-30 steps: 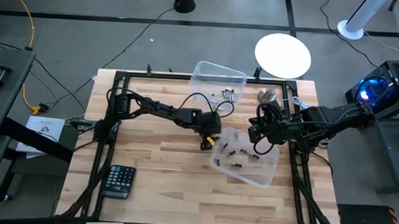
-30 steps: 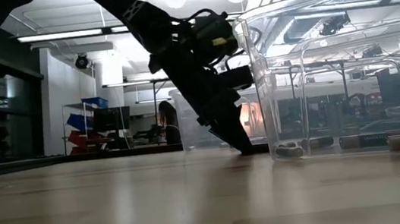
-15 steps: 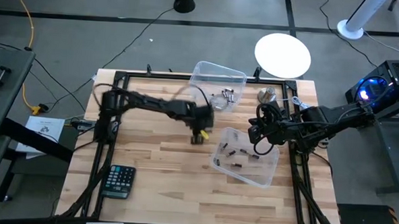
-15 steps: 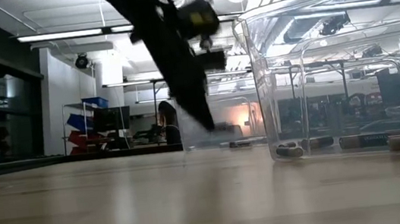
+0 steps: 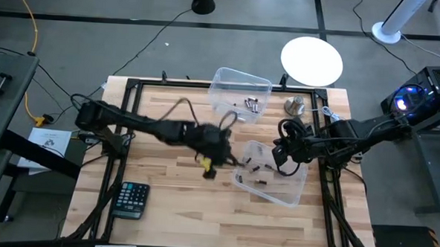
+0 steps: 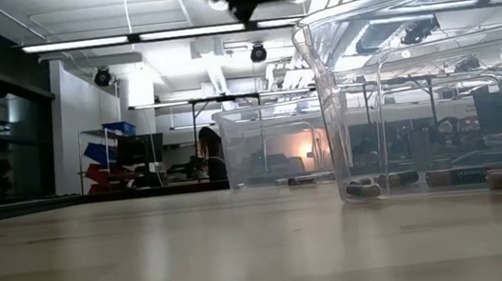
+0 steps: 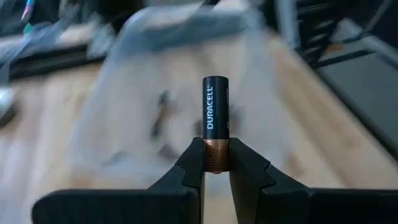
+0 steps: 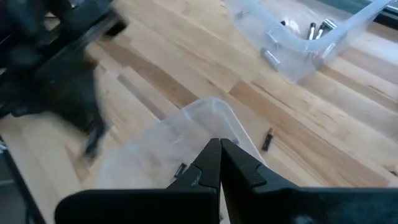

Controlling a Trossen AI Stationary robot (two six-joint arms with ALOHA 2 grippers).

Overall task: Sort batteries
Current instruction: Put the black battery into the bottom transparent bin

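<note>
A black and copper Duracell battery (image 7: 215,106) sticks out past my left gripper (image 7: 216,155), which is shut on it and hangs above the wood (image 5: 209,169), left of the near clear bin (image 5: 271,176). That bin holds several dark batteries (image 5: 261,170). The far clear bin (image 5: 240,91) holds silvery batteries (image 5: 252,105). One dark battery (image 8: 267,140) lies loose on the table between the bins. My right gripper (image 5: 278,159) is shut over the near bin's far side (image 8: 219,149). Whether it touches the bin, I cannot tell. My left gripper pinches the battery's copper end (image 7: 216,163) between its two fingertips. The battery runs on in line with the fingers, its black end leading. It is lifted clear of the table.
A black calculator (image 5: 131,199) lies near the table's front left corner. A round silver knob-like object (image 5: 294,106) stands at the far right, beside the far bin. In the low view the near bin's wall (image 6: 437,89) fills the right side.
My left gripper has risen from the table beside the near bin, going up out of the low view, and has drifted a little toward the table's near left. My right gripper has stayed over the near bin.
</note>
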